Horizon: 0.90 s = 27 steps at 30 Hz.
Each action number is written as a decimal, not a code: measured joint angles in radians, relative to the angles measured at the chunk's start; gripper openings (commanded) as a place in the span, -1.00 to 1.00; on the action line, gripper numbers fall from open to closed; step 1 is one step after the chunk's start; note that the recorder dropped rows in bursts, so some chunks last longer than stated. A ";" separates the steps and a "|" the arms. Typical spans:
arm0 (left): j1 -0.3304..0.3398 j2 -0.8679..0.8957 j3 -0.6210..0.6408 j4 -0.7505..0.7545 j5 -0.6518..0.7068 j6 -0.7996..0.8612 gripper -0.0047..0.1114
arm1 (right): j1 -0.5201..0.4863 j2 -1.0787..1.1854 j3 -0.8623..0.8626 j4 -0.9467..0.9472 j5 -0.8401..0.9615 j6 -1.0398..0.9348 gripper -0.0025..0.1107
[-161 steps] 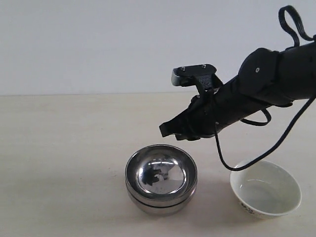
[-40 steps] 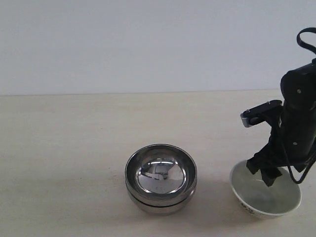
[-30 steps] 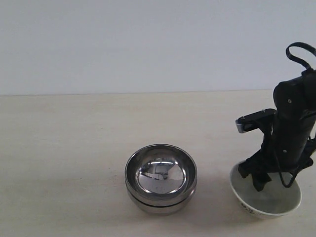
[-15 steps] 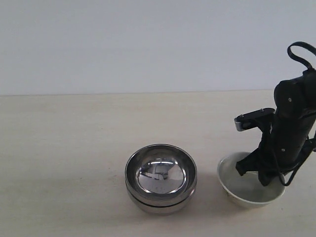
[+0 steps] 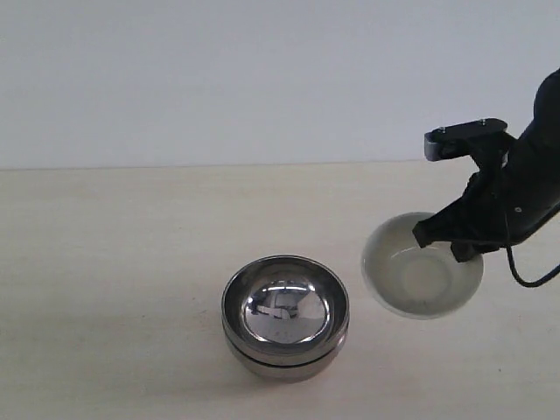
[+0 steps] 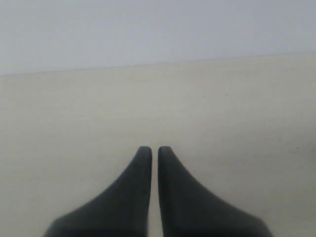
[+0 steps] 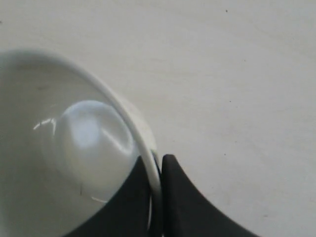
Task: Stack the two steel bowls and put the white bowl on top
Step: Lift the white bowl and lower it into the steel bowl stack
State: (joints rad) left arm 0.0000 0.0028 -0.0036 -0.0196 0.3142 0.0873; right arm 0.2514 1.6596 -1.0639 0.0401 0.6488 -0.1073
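Note:
The two steel bowls (image 5: 285, 317) stand nested one inside the other on the table, front centre in the exterior view. The white bowl (image 5: 420, 278) hangs tilted in the air to their right, its opening facing the camera. My right gripper (image 5: 461, 248) is shut on the bowl's rim, one finger inside and one outside. In the right wrist view the white bowl (image 7: 74, 148) fills one side, its rim pinched in the right gripper (image 7: 155, 165). My left gripper (image 6: 150, 150) is shut on nothing over bare table and is out of the exterior view.
The pale wooden table (image 5: 114, 262) stretches to a plain white wall (image 5: 219, 79) behind. A black cable (image 5: 529, 278) loops under the right arm.
The right gripper has lifted the white bowl off the table and carried it up and leftwards, towards the steel bowls; the bowl now tilts. The steel bowls have not moved.

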 measured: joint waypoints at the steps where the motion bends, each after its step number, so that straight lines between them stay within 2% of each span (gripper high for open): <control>1: 0.000 0.000 0.000 0.000 0.000 0.000 -0.85 | 0.000 -0.023 0.000 0.052 -0.007 -0.034 -0.96; 4: 0.000 0.000 0.000 0.000 0.000 0.000 -0.85 | 0.000 -0.064 0.000 0.192 -0.009 -0.144 -0.96; 7: 0.000 0.000 0.000 0.000 0.000 0.000 -0.85 | 0.000 -0.110 0.000 0.490 0.009 -0.364 -0.96; 10: 0.000 0.000 0.000 0.000 0.000 0.000 -0.85 | 0.041 -0.109 0.000 0.669 0.061 -0.498 -0.96; 16: 0.000 0.000 0.000 0.000 0.000 0.000 -0.85 | 0.182 -0.011 0.002 0.699 -0.022 -0.519 -0.96; 21: 0.000 0.000 0.000 0.000 0.000 0.000 -0.85 | 0.187 0.033 0.002 0.699 -0.113 -0.506 -0.96; 27: 0.000 0.000 0.000 0.000 0.000 0.000 -0.85 | 0.187 0.074 0.002 0.701 -0.126 -0.499 -0.96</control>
State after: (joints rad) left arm 0.0000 0.0028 -0.0036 -0.0196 0.3142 0.0873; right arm 0.4384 1.7335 -1.0623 0.7410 0.5228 -0.6067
